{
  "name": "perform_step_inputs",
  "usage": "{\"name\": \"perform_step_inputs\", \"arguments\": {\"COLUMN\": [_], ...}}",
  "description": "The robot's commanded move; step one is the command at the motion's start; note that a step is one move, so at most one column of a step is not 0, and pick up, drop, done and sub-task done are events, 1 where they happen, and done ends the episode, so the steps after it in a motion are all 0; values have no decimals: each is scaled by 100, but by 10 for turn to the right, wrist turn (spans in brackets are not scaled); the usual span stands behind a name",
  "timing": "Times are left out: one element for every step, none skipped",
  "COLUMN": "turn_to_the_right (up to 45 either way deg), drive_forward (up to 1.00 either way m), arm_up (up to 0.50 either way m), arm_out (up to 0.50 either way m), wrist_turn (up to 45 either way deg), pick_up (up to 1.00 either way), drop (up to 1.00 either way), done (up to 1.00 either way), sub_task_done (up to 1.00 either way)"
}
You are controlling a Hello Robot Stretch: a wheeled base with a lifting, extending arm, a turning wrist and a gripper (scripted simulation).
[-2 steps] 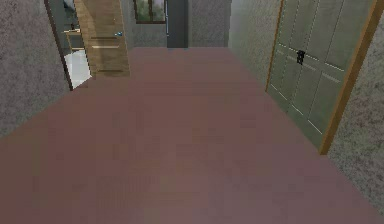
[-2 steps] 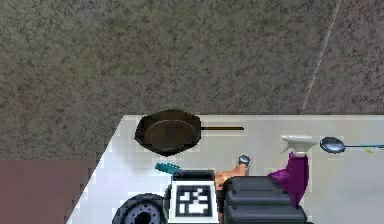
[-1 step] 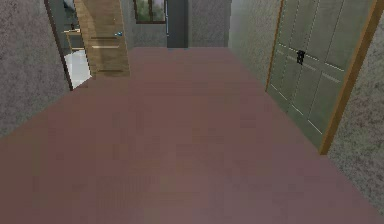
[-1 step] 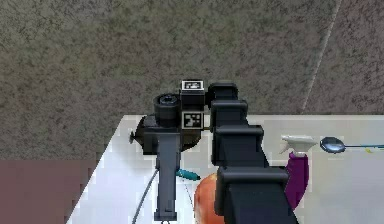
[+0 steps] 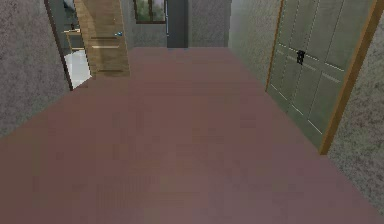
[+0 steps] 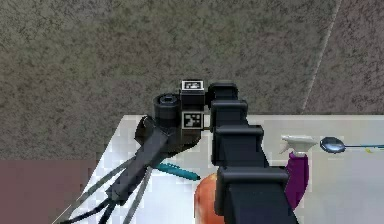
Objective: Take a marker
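Marker [image 6: 182, 172], as I take the slim teal stick to be, lies on the white counter [image 6: 280, 128] against a speckled grey wall [image 6: 90, 60], near my end effector [image 6: 105, 195]; I cannot tell whether the end effector holds anything; a purple spray bottle [image 6: 298, 172] and a spoon [image 6: 333, 145] sit farther along; ahead, a reddish floor [image 5: 180, 130], an open wooden door [image 5: 100, 35], and grey panelled doors [image 5: 315, 65].

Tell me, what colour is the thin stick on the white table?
Teal; the thin stick shows best in arm side view.

Ahead, we look down along a hallway floor [image 5: 180, 130] toward a wooden door [image 5: 100, 35]; sideways, we sit close above a table [image 6: 350, 175], sharing that floor.
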Motion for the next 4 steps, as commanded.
{"name": "perform_step_inputs", "arguments": {"turn_to_the_right": [0,0,0,0], "drive_forward": [0,0,0,0], "arm_up": [0,0,0,0], "arm_out": [0,0,0,0], "wrist_turn": [450,450,450,150], "pick_up": [0,0,0,0], "drop": [0,0,0,0], "done": [0,0,0,0], "sub_task_done": [0,0,0,0]}}
